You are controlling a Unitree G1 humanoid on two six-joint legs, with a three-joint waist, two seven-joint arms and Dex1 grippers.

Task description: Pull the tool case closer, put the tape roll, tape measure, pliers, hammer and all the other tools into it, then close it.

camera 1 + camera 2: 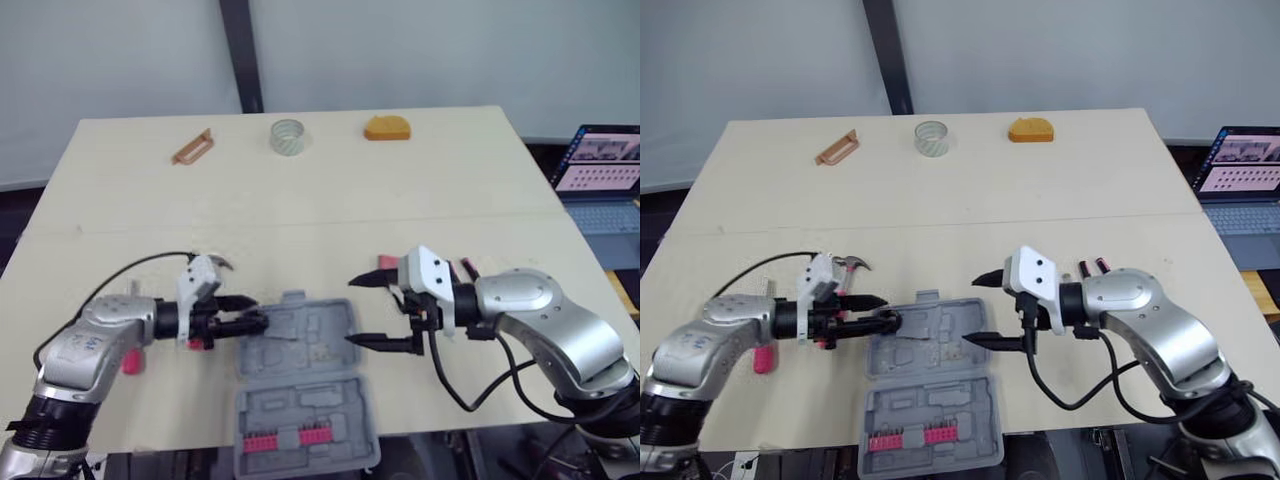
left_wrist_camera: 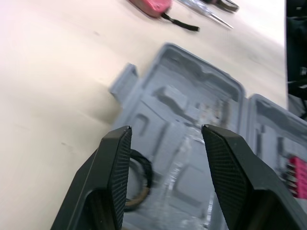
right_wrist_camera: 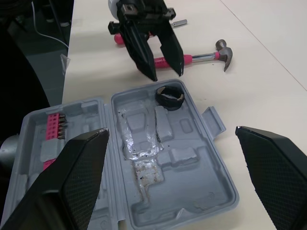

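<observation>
The grey tool case (image 1: 300, 375) lies open near the table's front edge, with pink bits (image 1: 285, 440) in its lid. A black tape roll (image 3: 169, 96) lies in the case's left corner, also seen under my left fingers (image 2: 136, 179). My left gripper (image 1: 252, 314) is open just above that roll. My right gripper (image 1: 349, 311) is open wide at the case's right edge and holds nothing. A pink-handled hammer (image 3: 192, 58) lies behind my left gripper, its head (image 1: 852, 263) showing. Pink-handled tools (image 1: 1090, 266) lie behind my right wrist.
At the table's far edge lie a tan handle-shaped piece (image 1: 192, 147), a clear tape roll (image 1: 287, 137) and an orange object (image 1: 387, 128). A laptop (image 1: 600, 165) stands off the table to the right. A pink tool (image 1: 132, 360) lies beside my left arm.
</observation>
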